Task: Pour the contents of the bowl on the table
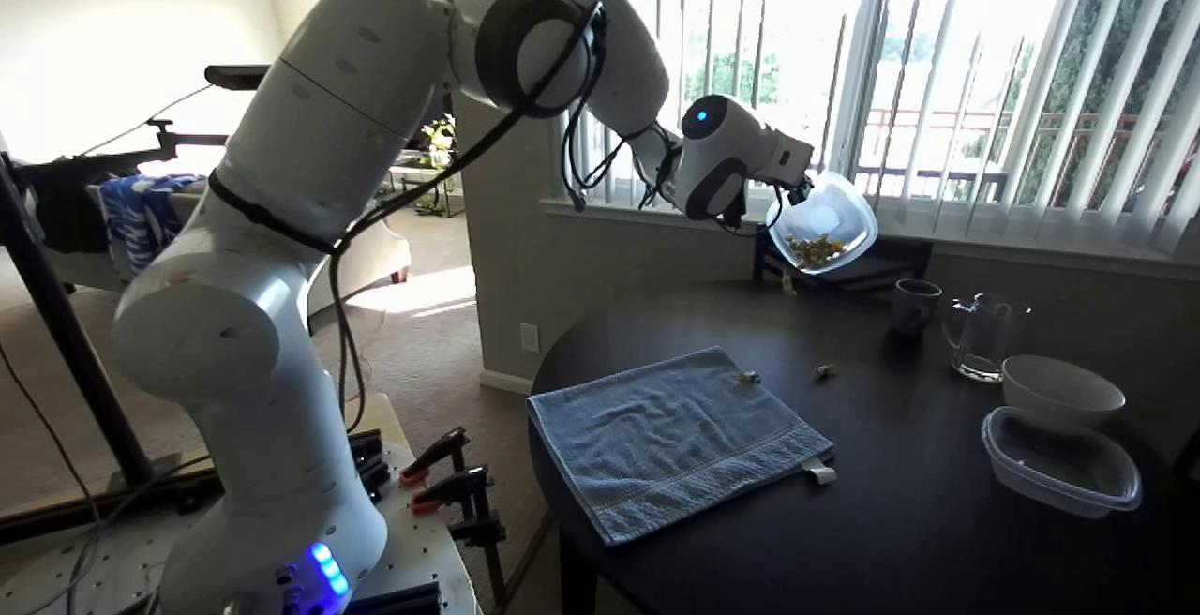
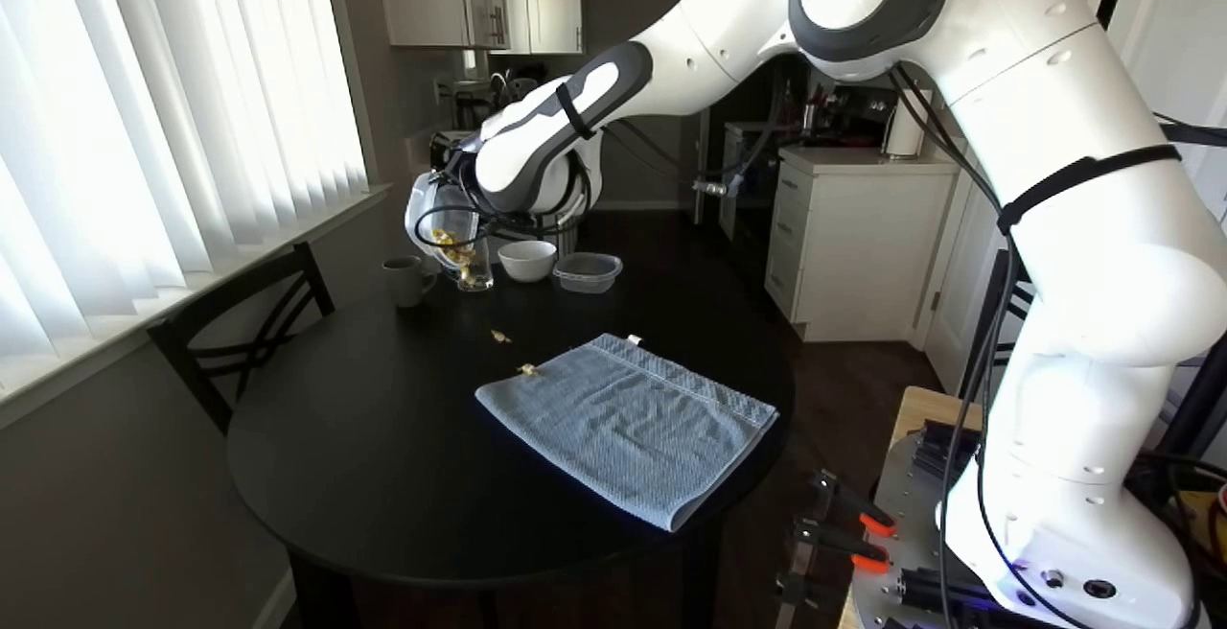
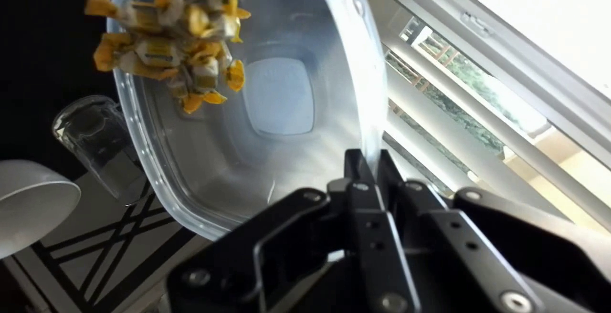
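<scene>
We had the gripper (image 3: 374,166) clamped on the tilted bowl's (image 3: 279,96) rim, probably above the table's (image 1: 900,465) edge by the window (image 1: 914,62), and needed to tip slowly, landing the sweets (image 3: 160,51) inboard.

Window (image 1: 816,24) bright behind vertical blinds (image 2: 201,102); dark chair (image 2: 228,298) by grey wall (image 2: 105,485). White kitchen cabinets (image 2: 848,245), dark floor (image 2: 853,399). Elsewhere: beige carpet (image 1: 431,352) with a sun patch (image 1: 427,290), pale couch (image 1: 370,259).

I see bowl (image 3: 279,97) of smooth, glossy plastic; candies (image 3: 157,52) crinkly-wrapped, paper or film I can't tell. Surface (image 1: 900,493) smooth, glossy. Towel (image 1: 670,446) rough cloth. My gripper (image 3: 373,166) satin-black metal. Clear mug (image 1: 987,338) glassy, shiny.
</scene>
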